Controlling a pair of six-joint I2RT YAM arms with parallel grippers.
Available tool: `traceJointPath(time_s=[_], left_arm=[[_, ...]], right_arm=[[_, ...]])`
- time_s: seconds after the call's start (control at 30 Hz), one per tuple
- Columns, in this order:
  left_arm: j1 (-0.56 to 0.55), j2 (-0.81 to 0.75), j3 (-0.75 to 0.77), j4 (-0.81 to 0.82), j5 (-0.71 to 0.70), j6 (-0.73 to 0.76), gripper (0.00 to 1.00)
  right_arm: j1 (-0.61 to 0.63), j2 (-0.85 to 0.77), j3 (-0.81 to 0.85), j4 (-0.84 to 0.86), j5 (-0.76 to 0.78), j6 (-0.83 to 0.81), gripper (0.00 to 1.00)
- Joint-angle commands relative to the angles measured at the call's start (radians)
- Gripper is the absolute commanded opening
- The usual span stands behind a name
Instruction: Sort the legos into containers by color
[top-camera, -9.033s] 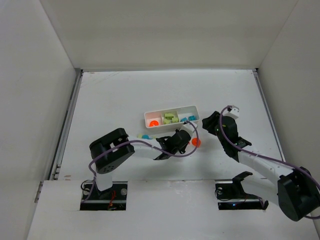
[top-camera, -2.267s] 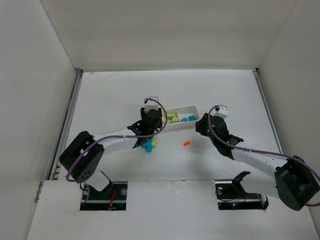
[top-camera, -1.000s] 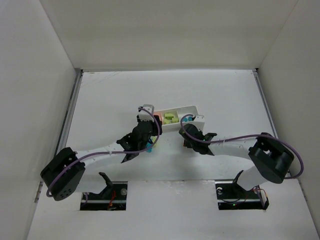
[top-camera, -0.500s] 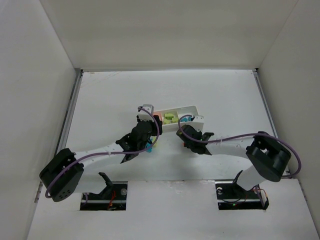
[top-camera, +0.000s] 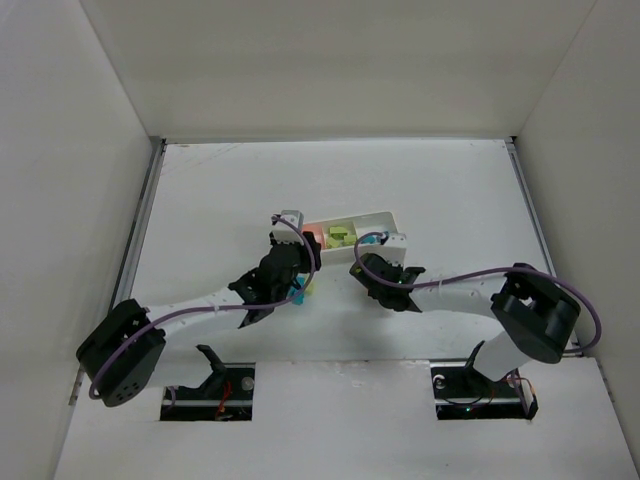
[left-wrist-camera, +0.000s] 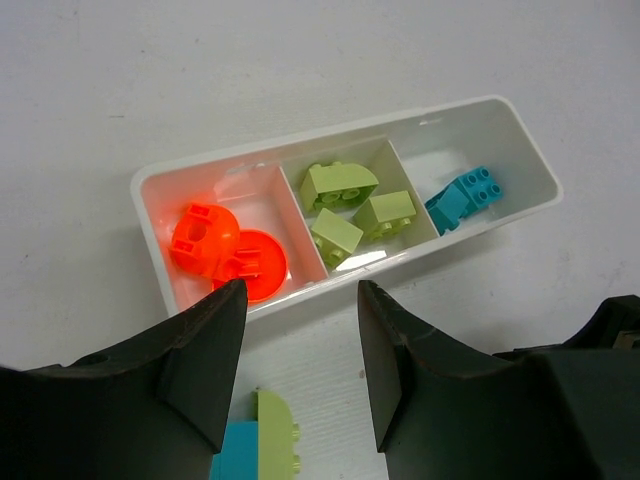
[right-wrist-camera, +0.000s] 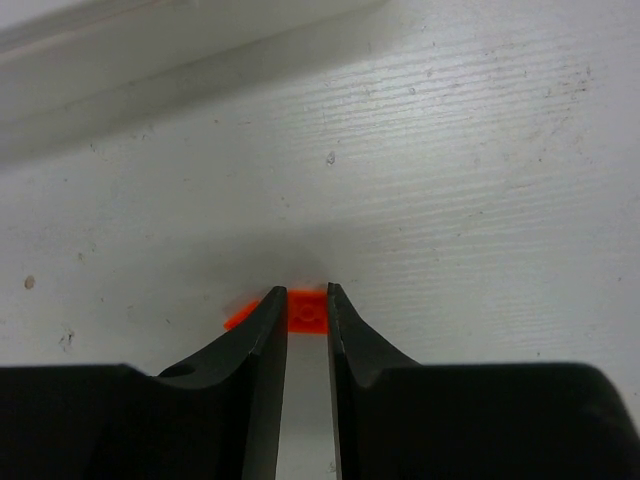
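The white tray (left-wrist-camera: 148, 212) has three containers: orange-red legos (left-wrist-camera: 215, 250) on the left, yellow-green ones (left-wrist-camera: 345, 205) in the middle, two cyan ones (left-wrist-camera: 465, 197) on the right. My left gripper (left-wrist-camera: 300, 305) hangs open just short of the tray, above a yellow-green lego (left-wrist-camera: 275, 435) that touches a cyan lego (left-wrist-camera: 232, 455) on the table. My right gripper (right-wrist-camera: 306, 300) is shut on a tiny orange-red lego (right-wrist-camera: 306, 311) that lies on the table. In the top view the left gripper (top-camera: 292, 280) and right gripper (top-camera: 372, 282) sit near the tray (top-camera: 385, 215).
The tray's long white wall (right-wrist-camera: 150, 60) runs close behind the right gripper's fingertips. White enclosure walls (top-camera: 70, 150) ring the table on three sides. The two arms' wrists are about a hand's width apart in front of the tray.
The right gripper's jaws have closed onto the orange-red lego. The left gripper has risen and moved to the left, its jaws opened wider.
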Motion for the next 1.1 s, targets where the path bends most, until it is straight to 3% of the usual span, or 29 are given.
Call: traceJointPath(time_s=[0.0, 0.27, 0.43, 0.73, 0.8, 0.97, 1.07], left_arm=[[0.022, -0.068, -0.024, 0.055, -0.011, -0.008, 0.46], [0.114, -0.226, -0.124, 0.081, -0.111, -0.072, 0.45], [0.197, -0.3, -0.176, 0.067, -0.114, -0.144, 0.45], [0.23, -0.292, -0.184, 0.05, -0.085, -0.178, 0.45], [0.23, -0.286, -0.182, 0.052, -0.085, -0.176, 0.45], [0.214, -0.263, -0.176, 0.059, -0.085, -0.178, 0.45], [0.188, -0.24, -0.165, 0.069, -0.094, -0.167, 0.45]], right_arm=[[0.016, -0.028, 0.004, -0.049, 0.028, 0.01, 0.23], [0.013, -0.149, 0.142, 0.032, -0.014, -0.137, 0.24], [0.014, -0.004, 0.327, 0.227, -0.161, -0.229, 0.24], [-0.009, 0.291, 0.628, 0.253, -0.238, -0.289, 0.25], [-0.009, 0.316, 0.65, 0.253, -0.239, -0.287, 0.27], [-0.016, 0.324, 0.647, 0.262, -0.236, -0.275, 0.46], [-0.038, 0.273, 0.61, 0.276, -0.232, -0.269, 0.49]])
